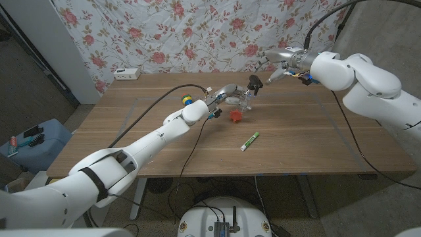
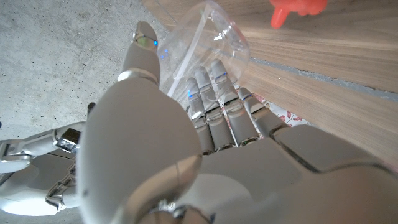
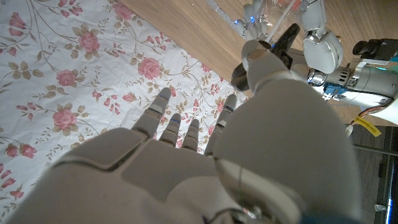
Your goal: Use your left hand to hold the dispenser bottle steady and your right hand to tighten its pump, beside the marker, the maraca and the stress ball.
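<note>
1. Clear plastic dispenser bottle point(image 1: 238, 99) with a black pump point(image 1: 254, 83) on top, held up above the wooden table point(image 1: 296, 141).
2. See-through wall of the bottle point(image 2: 208, 37) visible in the left wrist view, with a thin tube inside and bright glints on the plastic.
3. Left hand point(image 1: 222, 96) wrapped around the bottle, fingers point(image 2: 214, 93) closed on its clear body, thumb on the other side.
4. Right hand point(image 1: 279, 71) raised just right of the pump, close to it; fingers point(image 3: 168, 121) stretched out and a little apart, holding nothing. Contact with the pump hard to judge: in the right wrist view the thumb tip lies in front of the black pump head point(image 3: 283, 50), so touching or apart cannot be told.
5. Red spiky stress ball point(image 1: 236, 116) on the table just near of the bottle, also seen cut off at the picture edge in the left wrist view point(image 2: 297, 9).
6. Green and white marker point(image 1: 249, 140) lying further near and slightly right, well apart from the bottle.
7. Colourful maraca point(image 1: 187, 101) left of the bottle, mostly hidden behind the left wrist; shape hard to make out.
8. Lower part of the bottle hidden by the left hand's fingers.
</note>
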